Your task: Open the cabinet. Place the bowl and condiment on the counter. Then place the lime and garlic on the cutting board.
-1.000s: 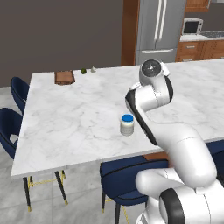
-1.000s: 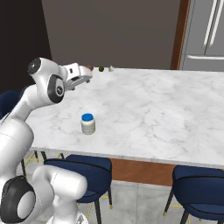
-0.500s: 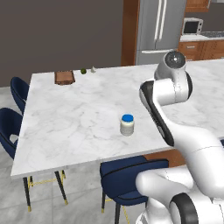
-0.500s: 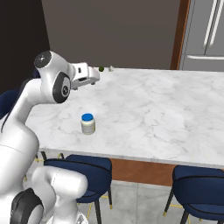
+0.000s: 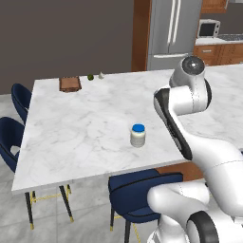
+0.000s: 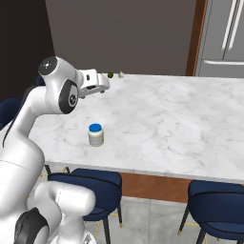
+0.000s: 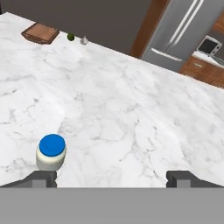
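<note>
The condiment (image 5: pixel 138 135) (image 6: pixel 96 135), a pale jar with a blue lid, stands upright on the white marble counter (image 5: pixel 85 123) near its front edge. My gripper (image 6: pixel 101 87) hangs open above the counter with nothing in it. In the hand view the gripper (image 7: pixel 112 178) has its fingertips (image 7: pixel 41 178) wide apart, and the condiment (image 7: pixel 51 152) sits just above the left one. At the far corner lie the cutting board (image 5: pixel 70 84) (image 7: pixel 40 33), the lime (image 5: pixel 90 77) (image 7: pixel 70 36) and the garlic (image 5: pixel 101 75) (image 7: pixel 84 40), both off the board to its right. The bowl is out of view.
Blue chairs (image 5: pixel 14 137) (image 6: pixel 86 183) stand along the counter's left and front sides. A steel fridge (image 5: pixel 173 33) (image 7: pixel 179 35) and a microwave (image 5: pixel 207 28) stand beyond the far edge. Bare marble stretches to the right of the jar.
The arm has swung up and to the right, carrying the open gripper further over the counter. The jar, board, lime and garlic have stayed put.
</note>
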Tool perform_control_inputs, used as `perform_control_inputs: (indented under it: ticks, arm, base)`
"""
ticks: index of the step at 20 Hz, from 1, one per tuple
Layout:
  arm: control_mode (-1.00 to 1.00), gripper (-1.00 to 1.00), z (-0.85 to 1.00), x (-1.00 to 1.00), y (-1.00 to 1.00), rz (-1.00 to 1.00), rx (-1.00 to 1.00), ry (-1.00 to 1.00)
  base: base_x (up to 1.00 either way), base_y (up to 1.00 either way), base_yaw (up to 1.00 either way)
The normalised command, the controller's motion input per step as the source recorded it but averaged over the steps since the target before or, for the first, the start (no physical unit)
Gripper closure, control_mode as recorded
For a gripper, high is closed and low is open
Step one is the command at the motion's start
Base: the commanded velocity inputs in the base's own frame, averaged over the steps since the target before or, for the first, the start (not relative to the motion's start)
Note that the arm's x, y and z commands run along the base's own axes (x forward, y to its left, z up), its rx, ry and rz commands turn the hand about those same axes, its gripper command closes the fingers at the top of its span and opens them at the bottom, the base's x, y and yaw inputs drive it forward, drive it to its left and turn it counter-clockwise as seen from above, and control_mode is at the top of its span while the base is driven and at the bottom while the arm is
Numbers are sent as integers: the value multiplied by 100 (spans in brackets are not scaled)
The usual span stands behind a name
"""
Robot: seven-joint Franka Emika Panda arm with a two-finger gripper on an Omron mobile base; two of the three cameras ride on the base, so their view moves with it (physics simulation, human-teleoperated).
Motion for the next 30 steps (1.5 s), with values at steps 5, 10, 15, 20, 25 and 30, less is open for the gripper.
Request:
perform_control_inputs:
  ticks: [5, 10, 15, 20, 25, 30]
  arm:
    - [100, -100, 0, 0, 0, 0, 0, 0]
    - [100, -100, 0, 0, 0, 0, 0, 0]
    - [100, -100, 0, 0, 0, 0, 0, 0]
    - [100, -100, 0, 0, 0, 0, 0, 0]
    - [100, -100, 0, 0, 0, 0, 0, 0]
    - [100, -100, 0, 0, 0, 0, 0, 0]
  base:
    - [-7, -2, 0]
    - [-25, -18, -20]
    - [-12, -16, -63]
    - [-5, -23, -74]
    - [0, -28, -76]
    - [0, -23, -75]
